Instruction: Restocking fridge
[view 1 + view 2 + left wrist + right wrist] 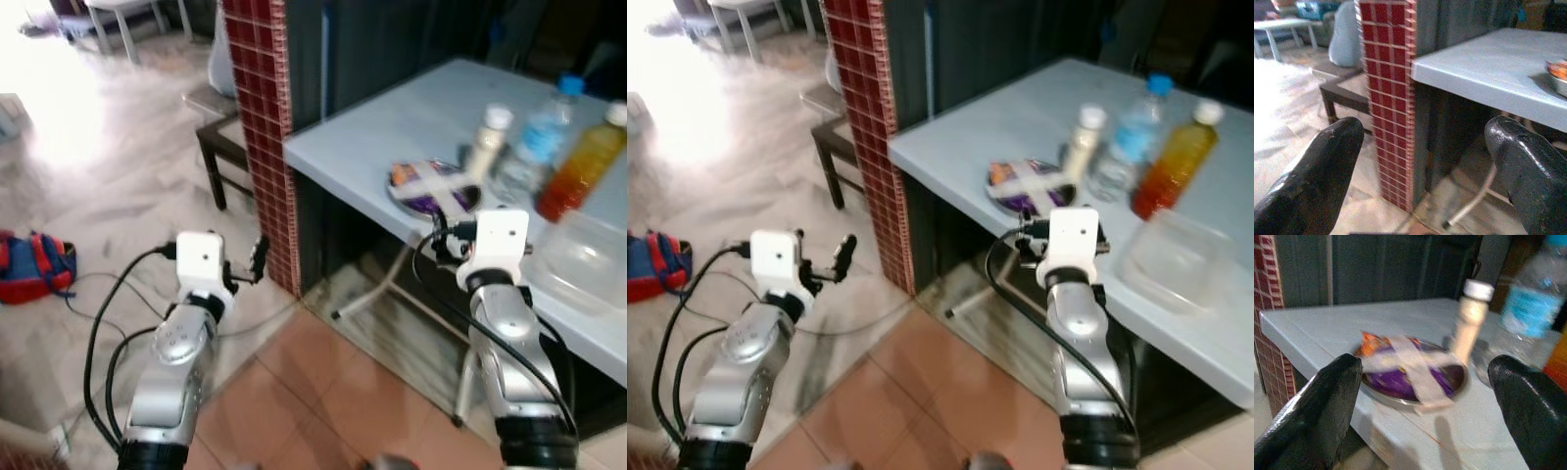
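A pale blue table [392, 122] carries a metal dish with a purple packet [431, 186] crossed by white tape. Behind the dish stand a small cream bottle [487, 140], a clear water bottle with a blue cap [534, 147] and an orange juice bottle [583, 166]. An empty clear plastic tub [588, 259] sits at the table's near right. My right gripper [1425, 364] is open at the table's front edge, just short of the dish [1410, 377], holding nothing. My left gripper [1422, 129] is open and empty, out over the floor and facing the red tiled pillar [1386, 98].
The red tiled pillar [265, 127] stands at the table's left corner, with a dark low table [220, 147] behind it. White folding legs [392, 284] show under the table. A red and blue backpack [34, 266] and a loose cable [98, 313] lie on the floor at left.
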Controlling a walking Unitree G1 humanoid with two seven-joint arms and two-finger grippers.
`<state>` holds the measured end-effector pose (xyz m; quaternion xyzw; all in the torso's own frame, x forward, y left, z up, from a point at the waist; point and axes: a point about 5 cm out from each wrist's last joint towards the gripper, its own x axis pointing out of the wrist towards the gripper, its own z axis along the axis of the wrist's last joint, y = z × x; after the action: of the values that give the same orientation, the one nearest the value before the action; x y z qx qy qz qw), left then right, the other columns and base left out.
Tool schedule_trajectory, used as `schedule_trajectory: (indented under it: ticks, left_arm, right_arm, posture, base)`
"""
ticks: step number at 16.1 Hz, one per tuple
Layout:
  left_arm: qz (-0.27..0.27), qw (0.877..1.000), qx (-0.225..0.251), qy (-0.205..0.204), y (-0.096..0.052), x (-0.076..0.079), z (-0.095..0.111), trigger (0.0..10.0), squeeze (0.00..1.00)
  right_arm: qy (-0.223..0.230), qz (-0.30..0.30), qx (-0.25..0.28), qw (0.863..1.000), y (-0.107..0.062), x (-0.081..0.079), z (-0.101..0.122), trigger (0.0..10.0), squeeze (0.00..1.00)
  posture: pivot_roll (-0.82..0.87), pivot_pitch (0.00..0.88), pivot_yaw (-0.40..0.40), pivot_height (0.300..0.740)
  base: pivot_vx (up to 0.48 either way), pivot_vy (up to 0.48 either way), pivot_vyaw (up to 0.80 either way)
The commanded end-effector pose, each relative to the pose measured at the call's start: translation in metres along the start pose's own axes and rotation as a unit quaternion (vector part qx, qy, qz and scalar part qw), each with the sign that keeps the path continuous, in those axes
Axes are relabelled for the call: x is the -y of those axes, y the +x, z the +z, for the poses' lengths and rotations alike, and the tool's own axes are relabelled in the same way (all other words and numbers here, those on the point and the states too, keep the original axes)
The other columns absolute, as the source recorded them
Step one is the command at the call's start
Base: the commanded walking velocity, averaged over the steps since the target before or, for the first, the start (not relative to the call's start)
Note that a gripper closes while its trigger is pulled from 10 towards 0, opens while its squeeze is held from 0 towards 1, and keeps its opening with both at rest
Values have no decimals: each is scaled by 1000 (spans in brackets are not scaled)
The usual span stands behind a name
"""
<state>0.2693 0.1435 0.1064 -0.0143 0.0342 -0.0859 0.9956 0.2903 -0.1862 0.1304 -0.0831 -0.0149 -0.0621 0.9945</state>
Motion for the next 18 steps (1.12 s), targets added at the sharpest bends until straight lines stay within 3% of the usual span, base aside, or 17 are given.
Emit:
schedule_trajectory:
  ticks: [1, 5, 11, 14, 18]
  left_arm:
    - [5, 1000, 3, 8, 1, -3, 3, 10000, 0]
    - [2, 1000, 2, 11, 1, 0, 2, 10000, 0]
    - [-1, 1000, 3, 14, 0, 1, 2, 10000, 0]
    - [-6, 1000, 4, 17, 0, 1, 3, 10000, 0]
    - [-5, 1000, 5, 17, 0, 1, 3, 10000, 0]
  right_arm:
    - [-5, 4, 10, 1000, 1, -4, 5, 10000, 0]
    - [-9, -9, 7, 1000, 1, -2, 3, 10000, 0]
    - [-10, -39, -1, 999, 7, 10, 2, 10000, 0]
    - [-5, -53, -11, 999, 8, 13, 0, 10000, 0]
    - [-3, -51, -15, 999, 6, 11, -3, 10000, 0]
  posture:
    - [-26, 0, 27, 740]
    - [-26, 0, 25, 740]
    - [-24, 0, 25, 740]
    - [-26, 0, 29, 740]
    - [-27, 0, 29, 740]
  base:
    - [0, 0, -781]
    - [0, 0, -714]
    - [0, 0, 0]
    - [345, 0, 0]
    - [352, 0, -595]
